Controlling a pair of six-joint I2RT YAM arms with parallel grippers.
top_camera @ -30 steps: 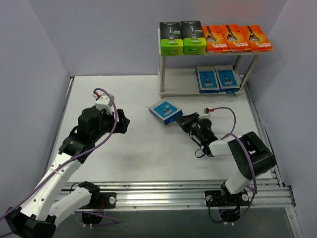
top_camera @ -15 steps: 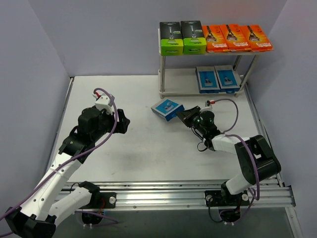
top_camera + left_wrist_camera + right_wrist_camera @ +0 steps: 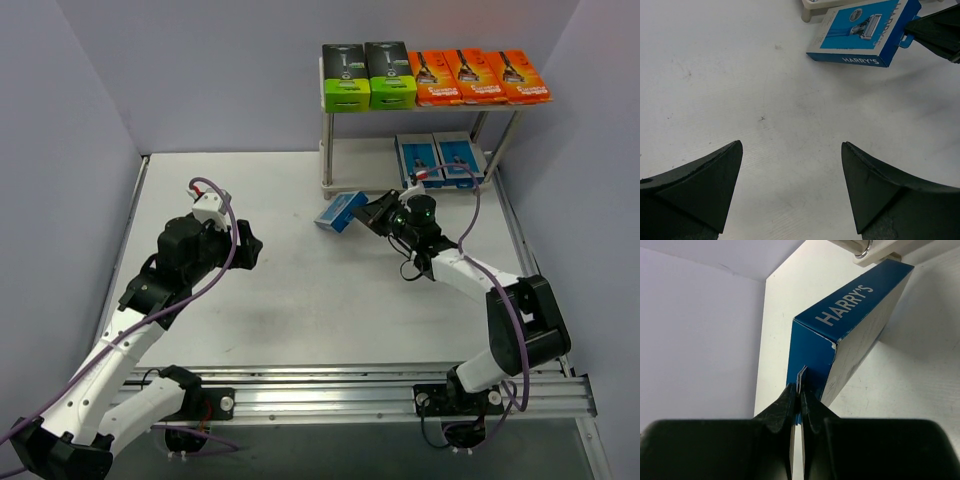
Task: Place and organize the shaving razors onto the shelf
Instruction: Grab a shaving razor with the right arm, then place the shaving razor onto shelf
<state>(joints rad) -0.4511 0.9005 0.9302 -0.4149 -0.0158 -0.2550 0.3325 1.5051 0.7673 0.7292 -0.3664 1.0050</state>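
The shelf (image 3: 345, 186) stands at the back right. Its top board holds two black and lime-green packs (image 3: 367, 75) and three orange packs (image 3: 480, 76). Its lower board holds two light blue packs (image 3: 438, 158). My right gripper (image 3: 372, 213) is shut on the hang tab of a third light blue pack (image 3: 341, 210), held tilted just in front of the shelf's front left post. This pack also shows in the right wrist view (image 3: 850, 335) and the left wrist view (image 3: 862, 31). My left gripper (image 3: 247, 248) is open and empty over the bare table (image 3: 790, 120).
Purple-grey walls close in the table on the left, back and right. A metal rail (image 3: 380, 385) runs along the near edge by the arm bases.
My right gripper has carried the light blue pack up and back toward the shelf's front left post, tilting it on edge. The left arm has not moved.
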